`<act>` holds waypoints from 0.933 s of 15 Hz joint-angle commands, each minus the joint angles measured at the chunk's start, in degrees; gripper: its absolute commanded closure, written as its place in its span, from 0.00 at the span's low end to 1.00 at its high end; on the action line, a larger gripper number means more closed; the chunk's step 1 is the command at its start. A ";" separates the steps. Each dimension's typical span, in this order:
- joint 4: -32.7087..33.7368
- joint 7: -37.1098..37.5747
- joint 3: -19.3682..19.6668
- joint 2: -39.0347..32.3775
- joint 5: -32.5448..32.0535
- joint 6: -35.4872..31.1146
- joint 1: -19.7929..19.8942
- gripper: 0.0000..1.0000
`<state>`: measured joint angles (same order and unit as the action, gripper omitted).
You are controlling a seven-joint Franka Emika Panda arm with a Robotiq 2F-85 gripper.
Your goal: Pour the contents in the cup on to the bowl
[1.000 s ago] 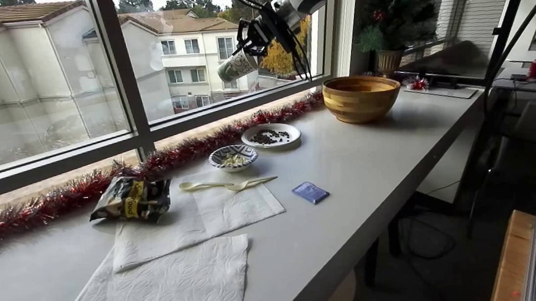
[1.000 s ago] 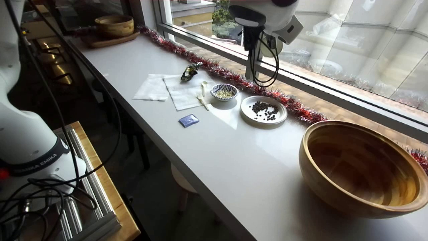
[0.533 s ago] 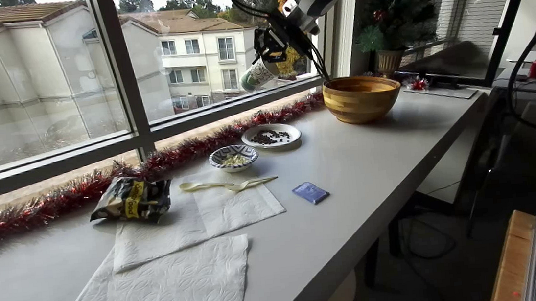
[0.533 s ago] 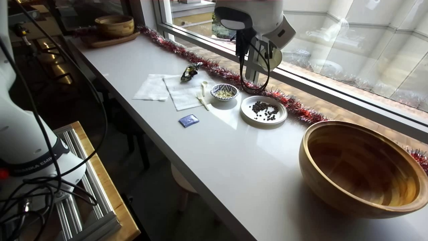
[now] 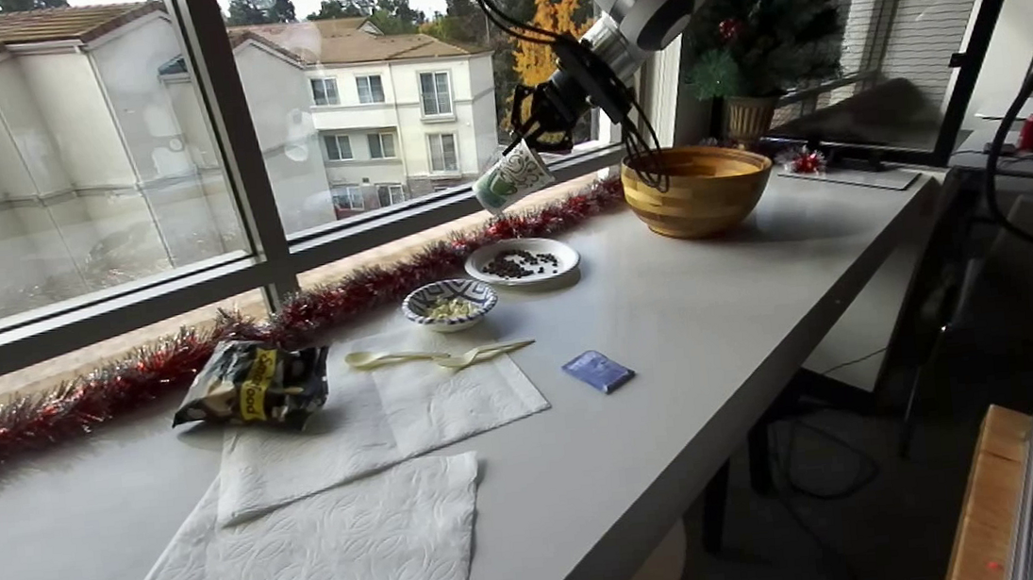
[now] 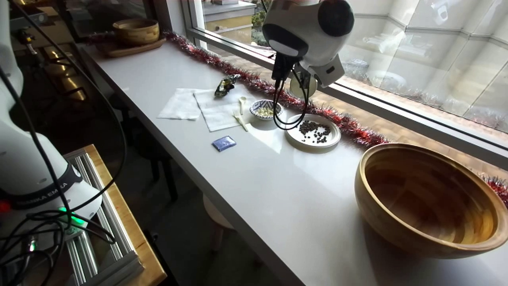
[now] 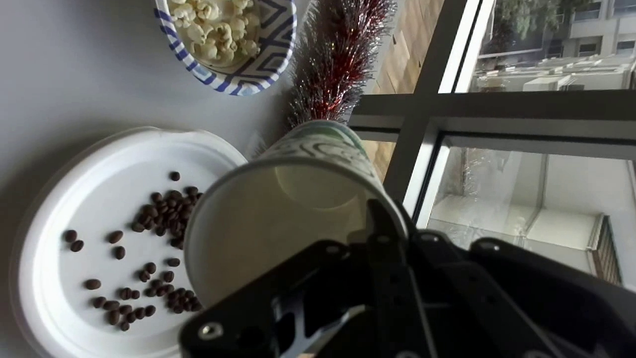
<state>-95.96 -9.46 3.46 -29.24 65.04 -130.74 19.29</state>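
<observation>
I observe remotely: my jaws grip the tilted cup [image 5: 512, 180] by its wall, apart from the wooden bowl [image 5: 700, 204].

"Where's your light from?"
"I get daylight through the far window [image 5: 232, 118]; it glares pale across the surface [image 6: 270, 178], while the floor [image 6: 180, 242] lies nearly black."
"Shadows?"
"A soft one under the large wooden bowl [image 6: 428, 198]."
"Up close?"
"In the wrist view my pincer [image 7: 391, 223] is murky and soft, the dark beans [image 7: 171, 217] crisper."

Wooden bowl [image 5: 698, 204], plate [image 7: 97, 206] on table [image 6: 274, 190]
</observation>
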 commanded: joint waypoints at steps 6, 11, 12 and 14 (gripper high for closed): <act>-0.94 4.82 4.82 0.52 -8.30 -3.18 -4.27 0.99; -1.82 9.21 8.69 -0.34 -23.67 -9.09 -6.21 0.99; -1.89 10.35 9.26 -1.04 -27.16 -10.16 -6.28 0.99; -1.76 13.19 10.36 -2.63 -34.50 -11.72 -6.36 0.99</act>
<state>-97.34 -0.82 11.89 -30.19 39.55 -139.61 14.06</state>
